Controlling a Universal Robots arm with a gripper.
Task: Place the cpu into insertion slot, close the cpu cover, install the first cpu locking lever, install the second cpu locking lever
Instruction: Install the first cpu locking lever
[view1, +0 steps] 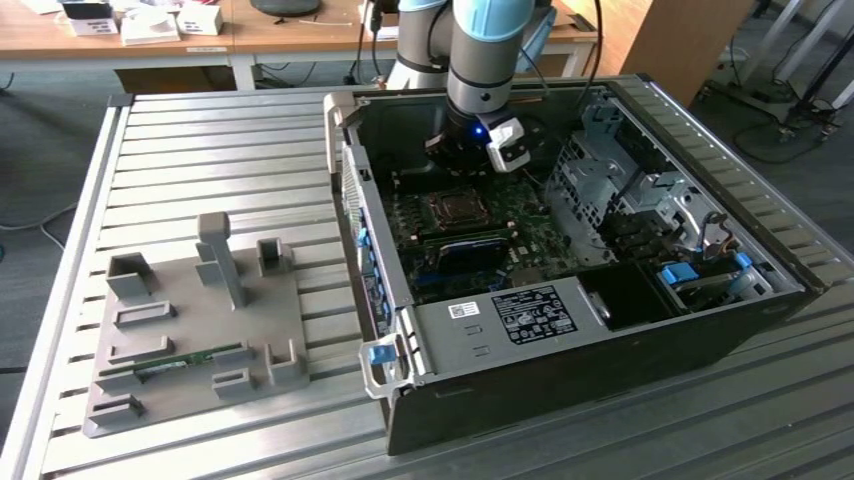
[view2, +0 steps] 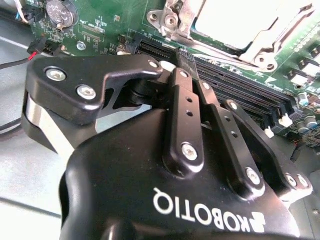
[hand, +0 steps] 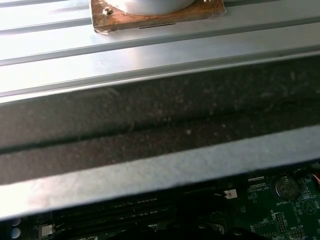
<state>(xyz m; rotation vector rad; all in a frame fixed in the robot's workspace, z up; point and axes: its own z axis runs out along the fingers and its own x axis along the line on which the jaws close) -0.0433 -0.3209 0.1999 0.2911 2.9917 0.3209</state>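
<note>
My gripper (view1: 475, 150) hangs inside the open computer case (view1: 747, 330), just behind the cpu socket (view1: 461, 210) on the green board. In the second wrist view its black fingers (view2: 186, 95) lie together, shut with nothing seen between them, and their tips (view2: 186, 56) reach down to the dark memory slots (view2: 240, 100) beside the socket. The cpu (view2: 235, 17) shows as a pale square face in the socket. The silvery cpu cover (view2: 272, 47) frames it and lies flat around it. I cannot tell how the locking levers stand.
The case lies on a slatted metal table (view1: 200, 150). A grey fixture (view1: 200, 320) holding a green memory stick (view1: 174, 366) sits at the exterior view's left. Drive cages (view1: 627, 190) fill the case's right side. The first wrist view shows the case wall (hand: 160, 130) and a coin battery (hand: 283, 187).
</note>
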